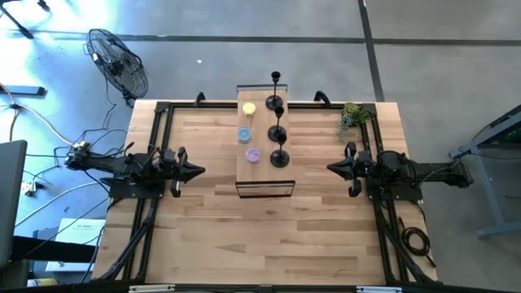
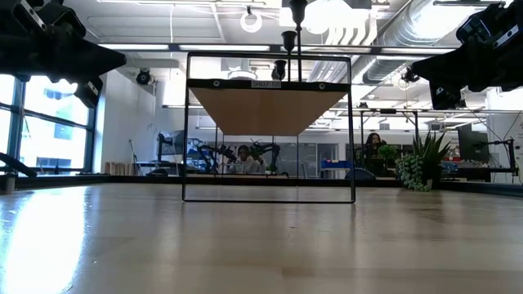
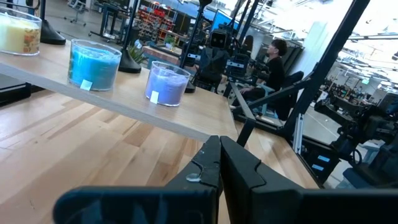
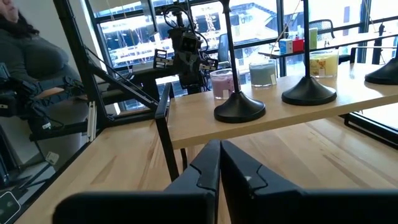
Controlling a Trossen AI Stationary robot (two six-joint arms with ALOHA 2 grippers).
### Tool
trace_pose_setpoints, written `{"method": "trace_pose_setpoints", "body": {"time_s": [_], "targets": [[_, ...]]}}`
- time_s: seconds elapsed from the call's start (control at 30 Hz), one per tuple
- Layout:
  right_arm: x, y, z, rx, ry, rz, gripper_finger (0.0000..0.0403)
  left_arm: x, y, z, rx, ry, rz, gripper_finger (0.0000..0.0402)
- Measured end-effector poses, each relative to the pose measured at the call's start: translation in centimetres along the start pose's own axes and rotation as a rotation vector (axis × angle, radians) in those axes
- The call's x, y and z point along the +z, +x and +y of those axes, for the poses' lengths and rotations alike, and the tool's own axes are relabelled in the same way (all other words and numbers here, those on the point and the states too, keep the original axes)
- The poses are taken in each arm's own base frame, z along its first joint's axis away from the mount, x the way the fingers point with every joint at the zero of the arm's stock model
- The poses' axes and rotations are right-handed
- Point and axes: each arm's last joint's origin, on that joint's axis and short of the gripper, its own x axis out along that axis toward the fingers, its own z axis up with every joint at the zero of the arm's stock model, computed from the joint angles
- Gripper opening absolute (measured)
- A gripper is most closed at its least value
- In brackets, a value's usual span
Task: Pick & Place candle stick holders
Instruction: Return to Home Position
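Note:
Three black candle stick holders stand in a row by their round bases (image 1: 279,159), (image 1: 277,132), (image 1: 274,103) on the right half of a raised wooden shelf (image 1: 262,175) in the middle of the table. In the right wrist view their bases (image 4: 239,109), (image 4: 309,93), (image 4: 382,74) show on the shelf top. My left gripper (image 1: 199,171) hovers level and shut to the left of the shelf, with nothing in it. My right gripper (image 1: 331,167) hovers level and shut to the right of the shelf, also with nothing in it.
On the shelf's left half stand a yellow candle (image 1: 248,107), a blue one (image 1: 243,134) and a purple one (image 1: 252,154). A green plant sprig (image 1: 352,116) lies at the table's far right. The shelf rests on a thin black frame (image 2: 270,198). People sit in the room beyond.

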Motion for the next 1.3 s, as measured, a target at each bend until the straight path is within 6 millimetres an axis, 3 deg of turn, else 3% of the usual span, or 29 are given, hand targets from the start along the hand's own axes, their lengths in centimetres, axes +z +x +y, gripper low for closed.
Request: {"method": "trace_pose_setpoints", "body": {"time_s": [1.3], "targets": [[0.0,0.0,0.0,0.0,0.0,0.0,0.0001,0.0,0.0,0.0,0.0,0.0,0.0,0.0001]]}}
